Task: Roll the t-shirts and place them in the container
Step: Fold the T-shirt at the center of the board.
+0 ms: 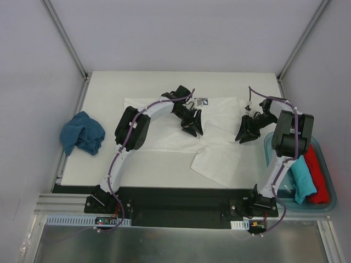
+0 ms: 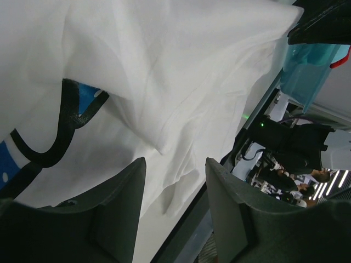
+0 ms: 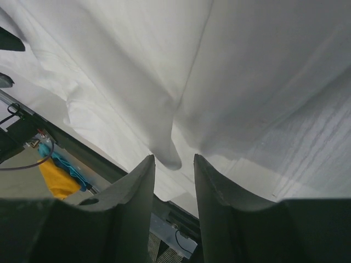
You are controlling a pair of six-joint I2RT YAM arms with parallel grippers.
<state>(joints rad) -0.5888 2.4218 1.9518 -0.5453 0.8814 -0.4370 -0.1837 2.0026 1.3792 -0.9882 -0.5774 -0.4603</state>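
Note:
The white t-shirt (image 1: pixel 219 129) lies spread flat on the table, its blue chest print (image 1: pixel 202 101) at the far edge. My left gripper (image 1: pixel 193 127) hovers over the shirt's middle, open and empty; the left wrist view shows its gripper (image 2: pixel 175 164) above white folds (image 2: pixel 164 82) and the print (image 2: pixel 11 159). My right gripper (image 1: pixel 245 134) is over the shirt's right part, open. In the right wrist view the gripper (image 3: pixel 174 159) is narrowly open, with a raised fold of white cloth (image 3: pixel 167 148) just beyond the tips. The dark blue t-shirt (image 1: pixel 82 133) lies crumpled at the left.
A translucent blue bin (image 1: pixel 329 205) at the right table edge holds the teal t-shirt (image 1: pixel 303 178) and the red t-shirt (image 1: pixel 318 175), both rolled. The table's near edge (image 1: pixel 164 189) runs just below the white shirt's hem. Walls and frame posts enclose the back.

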